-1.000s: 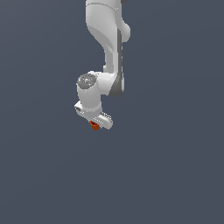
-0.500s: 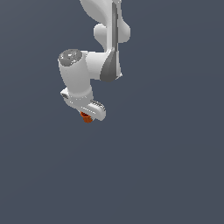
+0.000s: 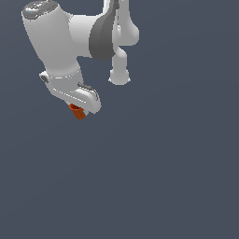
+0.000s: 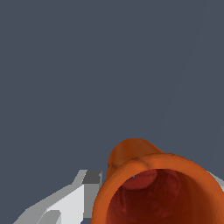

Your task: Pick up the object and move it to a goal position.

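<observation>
Plainly a hollow, tapered orange-red cup [image 4: 162, 192]

Tiny orange-red cup [image 3: 78, 112], hollow, tilted, airborne

My arm [image 3: 60, 42] fills the upper part of the exterior view's left. My end effector [image 3: 80, 106] sits below it, and the cup [image 3: 78, 112] pokes out from under its lower edge, touching it. In the wrist view the cup [image 4: 159, 188] sits close, with one finger [image 4: 70, 203] just beside it.
</observation>
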You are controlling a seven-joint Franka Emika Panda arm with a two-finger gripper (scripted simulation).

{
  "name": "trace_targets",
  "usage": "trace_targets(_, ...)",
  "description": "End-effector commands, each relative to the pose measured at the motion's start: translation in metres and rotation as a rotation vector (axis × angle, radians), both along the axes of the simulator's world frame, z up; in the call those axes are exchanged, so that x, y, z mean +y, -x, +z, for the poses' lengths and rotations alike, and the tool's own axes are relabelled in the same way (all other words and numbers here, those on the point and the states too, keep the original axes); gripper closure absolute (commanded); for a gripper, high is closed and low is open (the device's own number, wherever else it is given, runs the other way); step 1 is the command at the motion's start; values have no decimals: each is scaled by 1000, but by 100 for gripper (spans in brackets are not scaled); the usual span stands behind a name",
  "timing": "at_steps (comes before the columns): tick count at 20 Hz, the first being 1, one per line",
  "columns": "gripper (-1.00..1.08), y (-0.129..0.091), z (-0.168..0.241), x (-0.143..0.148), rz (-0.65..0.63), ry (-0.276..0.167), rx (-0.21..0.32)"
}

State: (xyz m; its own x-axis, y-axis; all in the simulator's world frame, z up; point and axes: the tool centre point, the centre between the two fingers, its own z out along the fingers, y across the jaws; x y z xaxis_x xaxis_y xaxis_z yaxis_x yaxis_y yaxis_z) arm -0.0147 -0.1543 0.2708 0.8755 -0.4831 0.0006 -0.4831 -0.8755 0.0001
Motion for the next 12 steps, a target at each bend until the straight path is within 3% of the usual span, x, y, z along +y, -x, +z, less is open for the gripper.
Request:
trace_targets(1,108,-3,26,-8,0,0,0)
trace_targets(12,108,-17,103,-33,1,0,0)
